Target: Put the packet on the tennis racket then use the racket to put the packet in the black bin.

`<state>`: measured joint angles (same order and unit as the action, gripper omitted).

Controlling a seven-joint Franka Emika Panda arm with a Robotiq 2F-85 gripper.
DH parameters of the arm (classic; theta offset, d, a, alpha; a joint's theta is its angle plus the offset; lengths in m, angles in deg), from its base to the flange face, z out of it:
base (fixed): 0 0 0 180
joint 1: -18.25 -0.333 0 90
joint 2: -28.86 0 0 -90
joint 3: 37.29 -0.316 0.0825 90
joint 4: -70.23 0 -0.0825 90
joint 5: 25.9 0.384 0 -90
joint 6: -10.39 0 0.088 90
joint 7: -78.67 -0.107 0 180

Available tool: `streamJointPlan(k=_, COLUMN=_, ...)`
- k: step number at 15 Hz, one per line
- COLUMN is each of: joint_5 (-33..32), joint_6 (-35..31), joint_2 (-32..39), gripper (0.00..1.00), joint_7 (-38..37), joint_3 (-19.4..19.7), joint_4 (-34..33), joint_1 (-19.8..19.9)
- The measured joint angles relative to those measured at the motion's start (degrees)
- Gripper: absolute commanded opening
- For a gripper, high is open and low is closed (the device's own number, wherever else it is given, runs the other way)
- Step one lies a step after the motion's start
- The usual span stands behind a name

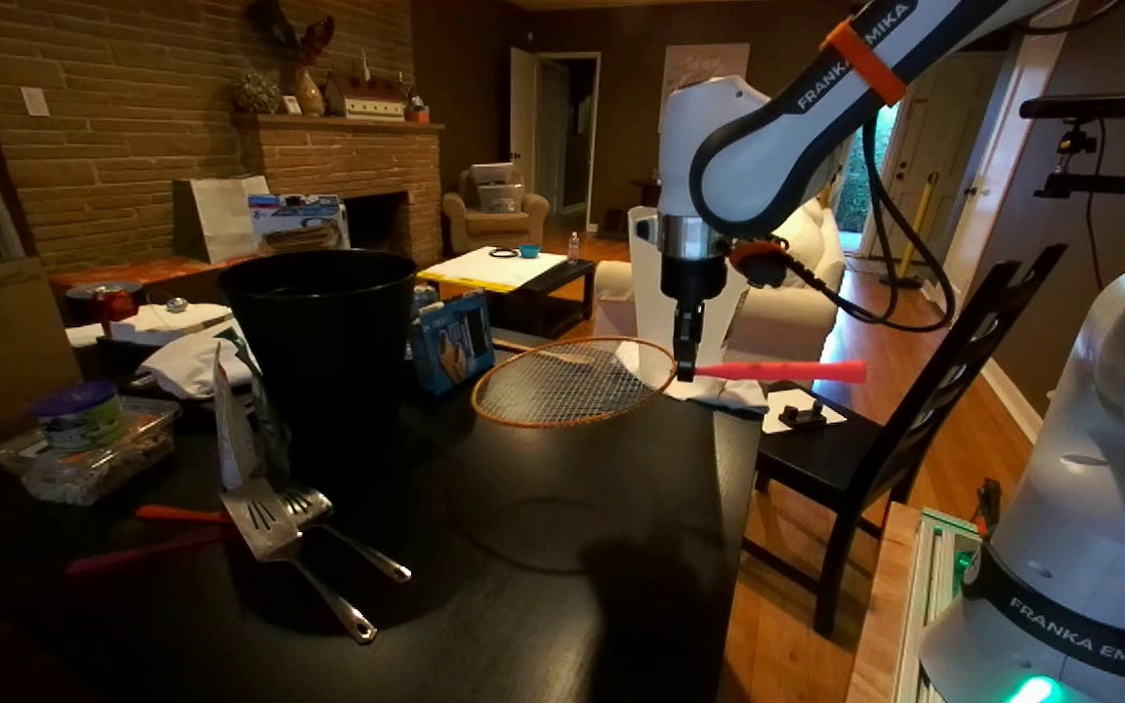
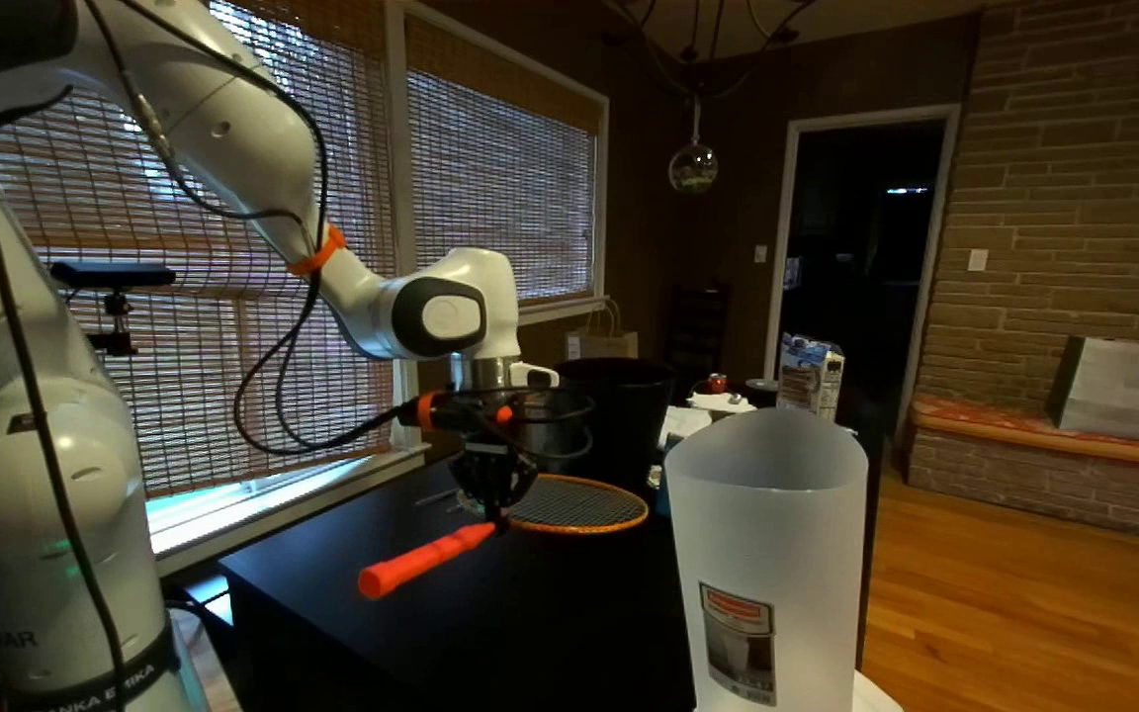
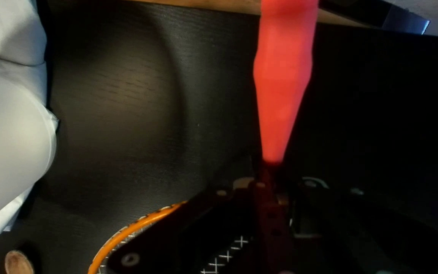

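Level in the air above the dark table, the tennis racket [image 1: 577, 391] shows its orange-brown rim, its mesh head and its red handle. My gripper [image 1: 686, 371] points straight down and is shut on the racket's neck, between head and handle. In the wrist view the red handle [image 3: 284, 68] stretches away from the jaws, and the head is mostly covered by the dark fingers. The black bin [image 1: 328, 332] stands upright beyond the head, apart from it. Nothing is seen resting on the strings. I cannot tell whether the upright pouch [image 1: 233, 430] beside the bin is the packet.
A blue box [image 1: 455, 342] stands between bin and racket head. Metal spatulas [image 1: 265, 517] lie in front of the bin, near a clear food container [image 1: 99, 459]. A tall translucent bin [image 2: 767, 554] and a dark chair [image 1: 914, 410] stand close to the table.
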<state>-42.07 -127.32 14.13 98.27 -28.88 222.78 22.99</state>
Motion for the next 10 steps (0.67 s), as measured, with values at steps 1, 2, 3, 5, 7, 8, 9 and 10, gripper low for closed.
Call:
streamJointPlan(k=1, joint_5=0.0, joint_6=-2.1, joint_2=0.9, gripper=0.03, joint_7=-0.2, joint_3=0.0, joint_4=0.7, joint_1=0.3)
streamJointPlan(k=2, joint_5=0.0, joint_6=-4.0, joint_2=1.9, gripper=0.03, joint_7=-0.4, joint_3=0.0, joint_4=1.2, joint_1=0.6)
streamJointPlan(k=3, joint_5=0.0, joint_6=-5.9, joint_2=3.0, gripper=0.03, joint_7=-0.6, joint_3=0.0, joint_4=1.7, joint_1=0.9)
streamJointPlan(k=5, joint_5=0.0, joint_6=-9.1, joint_2=5.3, gripper=0.03, joint_7=-1.1, joint_3=0.0, joint_4=2.2, joint_1=1.3)
streamJointPlan(k=7, joint_5=0.0, joint_6=-11.8, joint_2=7.7, gripper=0.03, joint_7=-1.5, joint_3=0.0, joint_4=2.2, joint_1=1.4)
streamJointPlan(k=8, joint_5=0.0, joint_6=-13.1, joint_2=8.9, gripper=0.03, joint_7=-1.8, joint_3=0.0, joint_4=2.2, joint_1=1.4)
streamJointPlan(k=9, joint_5=0.0, joint_6=-14.4, joint_2=10.1, gripper=0.03, joint_7=-2.0, joint_3=0.0, joint_4=2.2, joint_1=1.4)
streamJointPlan(k=10, joint_5=0.0, joint_6=-15.6, joint_2=11.3, gripper=0.03, joint_7=-2.2, joint_3=0.0, joint_4=2.2, joint_1=1.4)
